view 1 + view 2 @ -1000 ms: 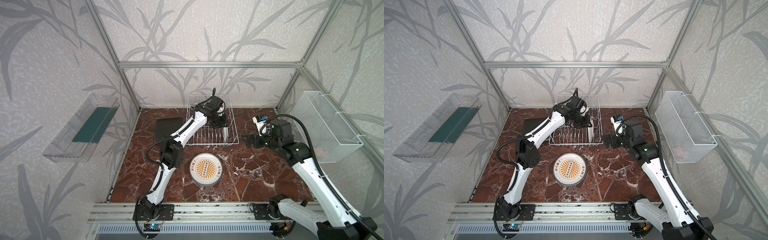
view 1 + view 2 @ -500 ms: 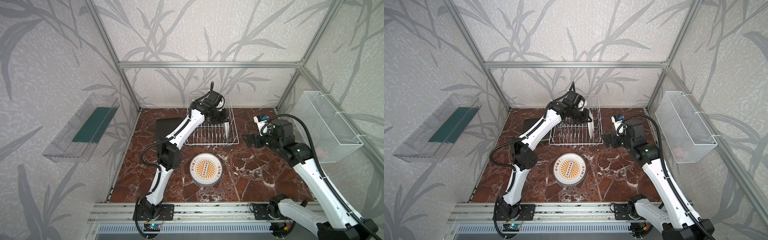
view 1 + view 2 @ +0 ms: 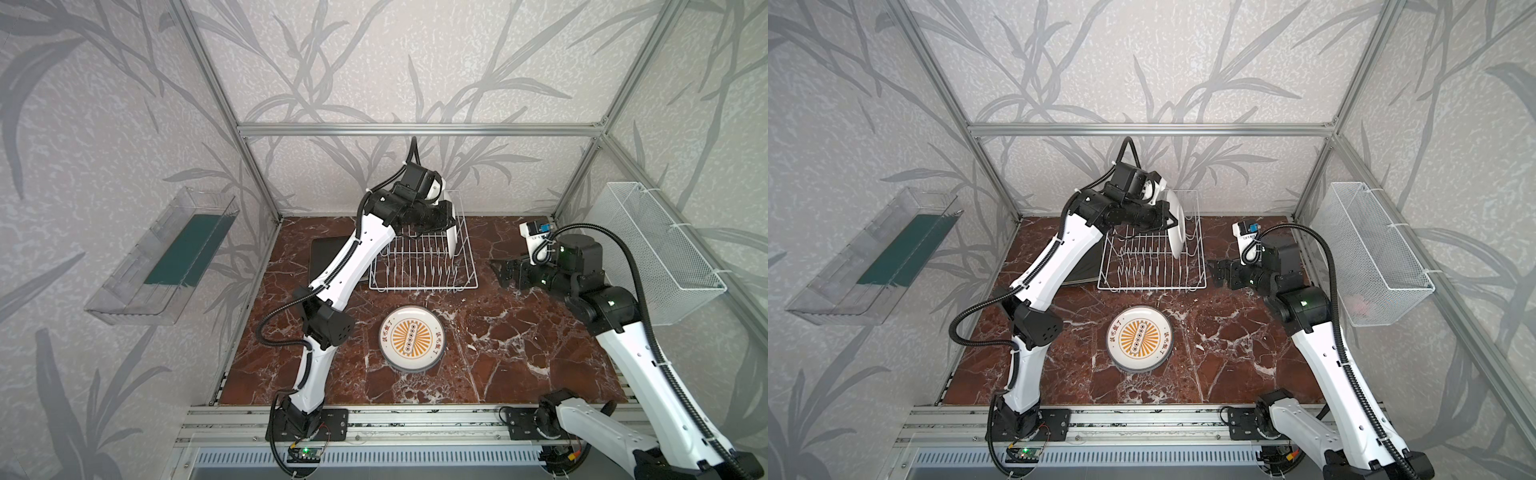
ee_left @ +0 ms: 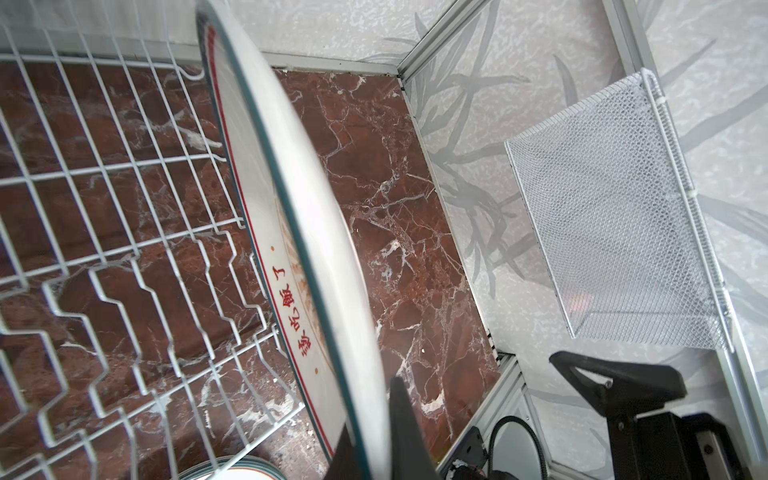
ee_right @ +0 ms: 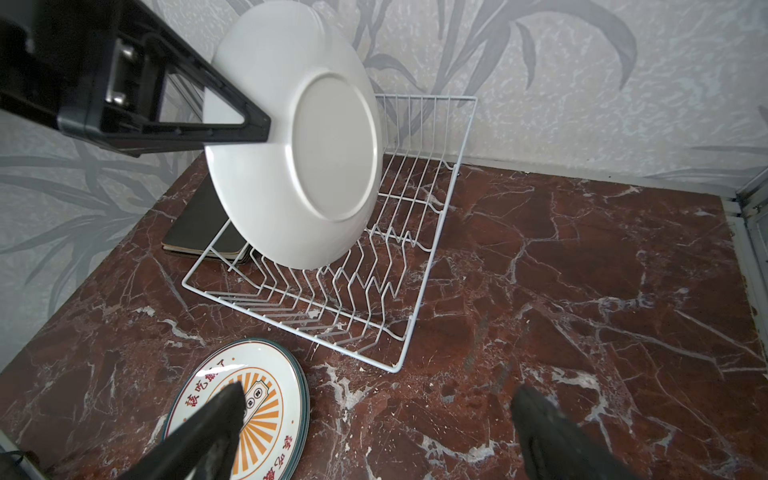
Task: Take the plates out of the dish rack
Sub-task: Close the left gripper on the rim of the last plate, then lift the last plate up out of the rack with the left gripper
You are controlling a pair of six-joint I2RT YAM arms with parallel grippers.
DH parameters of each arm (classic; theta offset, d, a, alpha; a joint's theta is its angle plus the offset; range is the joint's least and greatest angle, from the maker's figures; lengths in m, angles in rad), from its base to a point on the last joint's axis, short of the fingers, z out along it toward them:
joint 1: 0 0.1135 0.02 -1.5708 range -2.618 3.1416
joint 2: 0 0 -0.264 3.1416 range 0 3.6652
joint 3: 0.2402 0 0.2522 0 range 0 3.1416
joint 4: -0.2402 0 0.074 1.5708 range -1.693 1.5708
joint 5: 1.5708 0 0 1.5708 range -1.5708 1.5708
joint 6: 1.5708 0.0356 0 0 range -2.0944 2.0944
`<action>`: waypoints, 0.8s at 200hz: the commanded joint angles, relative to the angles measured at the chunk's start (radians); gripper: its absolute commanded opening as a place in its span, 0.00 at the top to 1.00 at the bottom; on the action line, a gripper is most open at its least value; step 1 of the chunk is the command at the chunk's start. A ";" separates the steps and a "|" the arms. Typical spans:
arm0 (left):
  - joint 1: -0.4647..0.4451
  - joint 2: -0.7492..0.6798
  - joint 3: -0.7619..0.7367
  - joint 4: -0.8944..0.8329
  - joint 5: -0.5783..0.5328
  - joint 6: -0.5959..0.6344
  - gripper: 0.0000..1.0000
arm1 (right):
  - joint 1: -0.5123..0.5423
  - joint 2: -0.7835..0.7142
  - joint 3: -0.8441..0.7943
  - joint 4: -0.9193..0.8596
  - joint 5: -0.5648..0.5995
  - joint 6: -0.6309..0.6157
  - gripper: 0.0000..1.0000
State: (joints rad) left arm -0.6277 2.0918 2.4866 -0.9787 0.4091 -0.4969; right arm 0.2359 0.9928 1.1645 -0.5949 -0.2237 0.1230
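My left gripper (image 3: 448,219) (image 4: 370,440) is shut on the rim of a round white plate (image 3: 453,239) (image 3: 1177,232) (image 5: 299,137). The plate hangs on edge, tilted, over the right end of the white wire dish rack (image 3: 419,270) (image 3: 1150,270) (image 5: 374,257). Its printed face (image 4: 291,316) turns toward the rack's bare prongs. A stack of round sunburst plates (image 3: 411,343) (image 3: 1139,337) (image 5: 249,407) lies flat in front of the rack. Dark square plates (image 3: 328,257) (image 5: 203,228) lie left of it. My right gripper (image 3: 496,270) (image 5: 374,399) stands open, empty, right of the rack.
A clear plastic tray (image 3: 166,257) with a green pad hangs on the left wall. On the right wall is a fine-mesh white basket (image 3: 656,249) (image 4: 615,216). The aluminium frame and back wall stand close behind the rack.
The left gripper has risen and drawn back with the round plate, lifting it out of the rack's prongs. The right arm has risen slightly.
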 commanded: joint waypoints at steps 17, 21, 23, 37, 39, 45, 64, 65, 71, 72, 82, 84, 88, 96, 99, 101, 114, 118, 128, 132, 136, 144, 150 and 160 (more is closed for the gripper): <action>-0.005 -0.171 -0.112 -0.004 -0.107 0.354 1.00 | -0.051 -0.003 0.035 0.016 -0.085 0.076 0.01; -0.005 -0.182 -0.127 -0.003 -0.119 0.378 1.00 | -0.062 0.002 0.040 0.011 -0.092 0.081 0.01; -0.005 -0.189 -0.133 -0.003 -0.127 0.389 1.00 | -0.066 0.004 0.044 0.010 -0.098 0.083 0.01; -0.010 -0.233 -0.193 0.003 -0.190 0.462 1.00 | -0.103 0.025 0.065 -0.003 -0.145 0.107 0.01; -0.010 -0.241 -0.204 0.005 -0.199 0.474 1.00 | -0.108 0.029 0.067 -0.006 -0.154 0.111 0.01; -0.013 -0.264 -0.240 0.018 -0.231 0.509 1.00 | -0.118 0.038 0.075 -0.008 -0.179 0.125 0.01; -0.019 -0.353 -0.407 0.093 -0.305 0.653 1.00 | -0.134 0.082 0.099 -0.006 -0.247 0.177 0.01; -0.019 -0.359 -0.417 0.098 -0.309 0.661 1.00 | -0.135 0.085 0.100 -0.006 -0.250 0.179 0.01; -0.022 -0.389 -0.473 0.128 -0.328 0.712 1.00 | -0.139 0.101 0.108 -0.003 -0.270 0.195 0.01; -0.023 -0.394 -0.482 0.133 -0.332 0.720 1.00 | -0.139 0.104 0.109 -0.002 -0.273 0.199 0.01; -0.033 -0.441 -0.569 0.177 -0.358 0.810 1.00 | -0.142 0.132 0.121 0.002 -0.310 0.225 0.01; -0.036 -0.453 -0.584 0.184 -0.364 0.829 1.00 | -0.142 0.137 0.124 0.002 -0.319 0.230 0.01; -0.041 -0.472 -0.615 0.203 -0.376 0.866 1.00 | -0.144 0.146 0.128 0.006 -0.337 0.239 0.00; -0.055 -0.507 -0.679 0.238 -0.414 0.931 1.00 | -0.144 0.164 0.136 0.016 -0.372 0.258 0.01; -0.061 -0.517 -0.700 0.252 -0.429 0.955 1.00 | -0.144 0.170 0.140 0.020 -0.382 0.266 0.01; -0.064 -0.527 -0.713 0.259 -0.437 0.971 1.00 | -0.144 0.175 0.143 0.022 -0.387 0.273 0.01; -0.083 -0.572 -0.790 0.297 -0.472 1.079 1.00 | -0.143 0.197 0.152 0.040 -0.421 0.312 0.02; -0.089 -0.585 -0.812 0.305 -0.481 1.114 1.00 | -0.144 0.202 0.153 0.048 -0.433 0.326 0.02; -0.106 -0.615 -0.868 0.333 -0.503 1.198 1.00 | -0.144 0.219 0.156 0.068 -0.469 0.360 0.02; -0.112 -0.627 -0.890 0.345 -0.514 1.231 1.00 | -0.144 0.226 0.157 0.078 -0.485 0.375 0.02; -0.117 -0.636 -0.911 0.359 -0.522 1.261 1.00 | -0.144 0.232 0.158 0.084 -0.497 0.388 0.02; -0.127 -0.657 -0.954 0.385 -0.539 1.310 1.00 | -0.144 0.242 0.159 0.095 -0.517 0.414 0.02; -0.131 -0.671 -0.978 0.401 -0.547 1.343 1.00 | -0.143 0.247 0.159 0.103 -0.525 0.431 0.02; -0.138 -0.686 -1.009 0.423 -0.561 1.383 1.00 | -0.144 0.254 0.154 0.118 -0.539 0.457 0.02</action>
State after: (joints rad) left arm -0.7490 1.4773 1.5276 -0.7094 -0.0685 0.6369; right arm 0.0967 1.2362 1.2865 -0.5434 -0.6628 0.4778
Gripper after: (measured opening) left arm 0.076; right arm 0.984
